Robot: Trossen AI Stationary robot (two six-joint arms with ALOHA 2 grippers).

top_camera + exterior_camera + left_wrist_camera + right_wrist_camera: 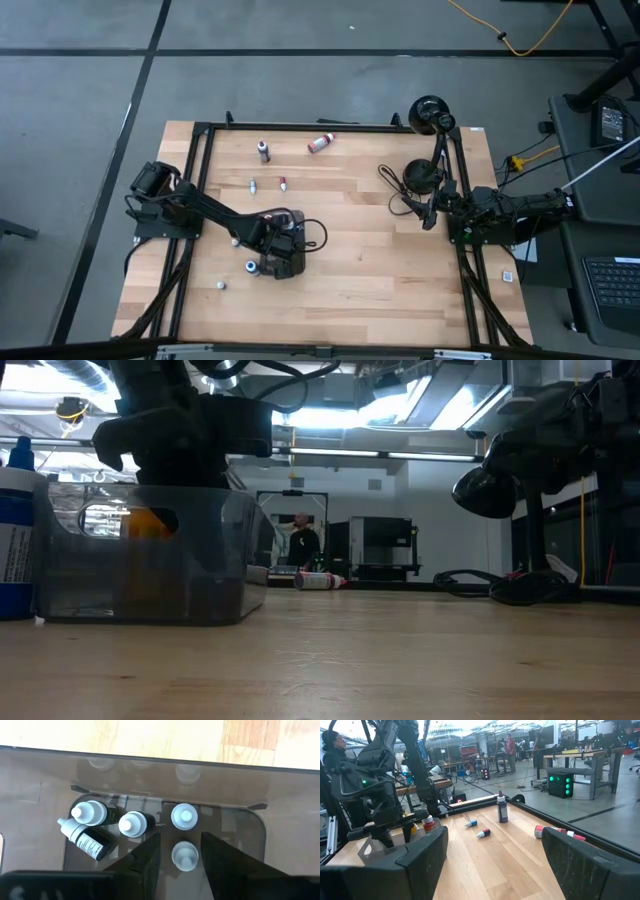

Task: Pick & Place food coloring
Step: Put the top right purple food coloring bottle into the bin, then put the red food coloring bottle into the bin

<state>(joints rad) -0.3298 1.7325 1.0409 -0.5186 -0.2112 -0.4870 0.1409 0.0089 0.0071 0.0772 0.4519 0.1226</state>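
Grey tray (40,810) holds five food coloring bottles (132,824); left hand (181,857) above it, fingers parted around one white-capped bottle (185,856), not gripping; right hand (492,857) open at worktop (380,270) edge

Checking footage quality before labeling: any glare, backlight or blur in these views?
Low view: bright ceiling lights backlight the scene, so the left gripper and the translucent tray read dark. Left wrist view: the tray wall mirrors bottle caps; the food coloring bottles stay sharp. Right wrist view: the right gripper is soft, the background bright.
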